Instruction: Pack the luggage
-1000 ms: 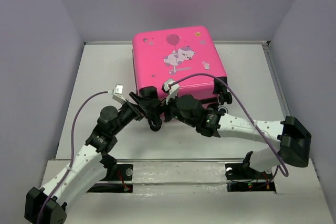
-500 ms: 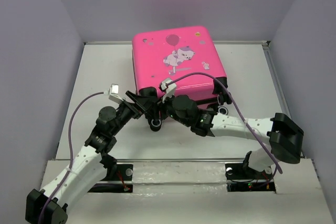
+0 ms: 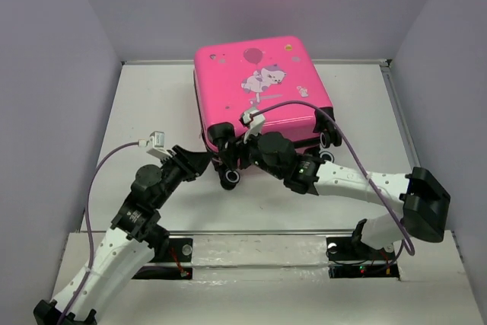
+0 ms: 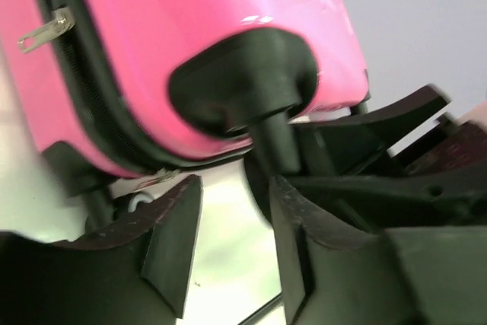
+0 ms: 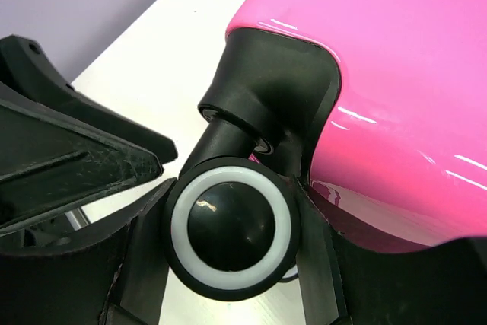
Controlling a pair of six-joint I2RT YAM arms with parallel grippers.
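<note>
The luggage (image 3: 259,89) is a hot-pink hard-shell case lying flat and closed at the back middle of the table, print side up. My right gripper (image 3: 232,167) is at its near left corner, shut on a black-and-white wheel (image 5: 232,227) held between its fingers (image 5: 144,264). In the right wrist view the pink shell (image 5: 396,97) rises just behind the wheel. My left gripper (image 3: 202,160) sits a little left of that corner. In the left wrist view it (image 4: 234,192) is open, with only bare table between the fingers (image 4: 171,241), below the luggage (image 4: 205,28) and its wheel housing (image 4: 243,81).
Grey walls (image 3: 53,112) close in the white table (image 3: 144,104) on the left, back and right. Purple cables loop over both arms (image 3: 342,142). Two more wheels (image 3: 329,139) stick out at the luggage's near right corner. A zipper pull (image 4: 42,28) hangs on its seam.
My left gripper has drawn back to the left, away from the wheel, and its jaws have narrowed. The right gripper has closed on the wheel, and the luggage has shifted slightly right.
</note>
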